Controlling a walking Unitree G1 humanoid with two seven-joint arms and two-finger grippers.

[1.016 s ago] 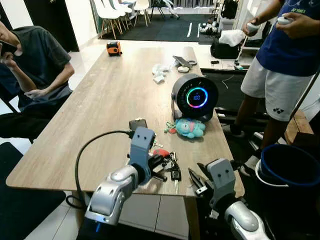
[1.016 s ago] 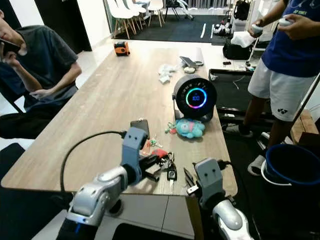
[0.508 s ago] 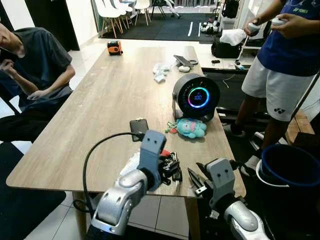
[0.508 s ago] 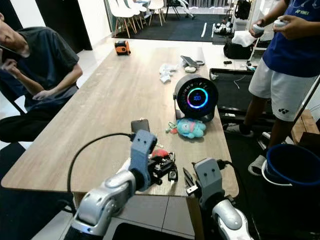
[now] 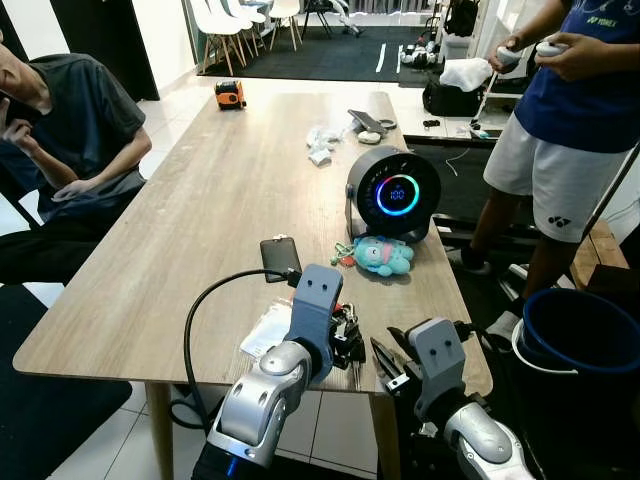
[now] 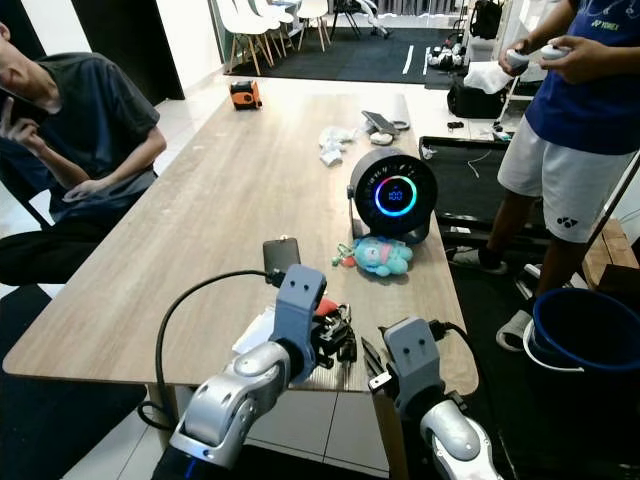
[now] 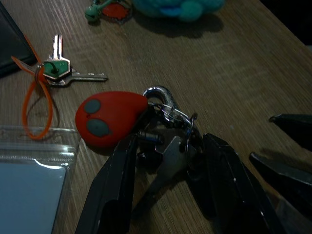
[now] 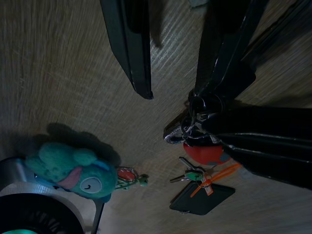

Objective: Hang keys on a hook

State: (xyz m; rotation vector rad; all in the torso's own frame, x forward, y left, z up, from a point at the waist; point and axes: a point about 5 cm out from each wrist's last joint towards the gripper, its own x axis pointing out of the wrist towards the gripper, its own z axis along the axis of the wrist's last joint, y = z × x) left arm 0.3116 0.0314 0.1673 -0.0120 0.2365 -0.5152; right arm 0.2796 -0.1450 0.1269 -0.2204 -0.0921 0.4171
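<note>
Colours, near end of table
Keys point(image 7: 168, 156) silver with red fob; spare key point(image 7: 58, 68) green-capped, orange loop. Plush toy point(image 5: 381, 256) teal with pink. Table point(image 5: 215, 190) pale wood grain. Round device point(image 5: 392, 194) black with rainbow ring.

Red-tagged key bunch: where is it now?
On the wooden table near its front edge, between the left gripper fingers, just short of the teal plush toy.

I can read little: a YONEX logo on the standing person's white shorts point(image 5: 559, 222); round glowing dial point(image 5: 398, 194) on the worktop shows digits, too small to read.
</note>
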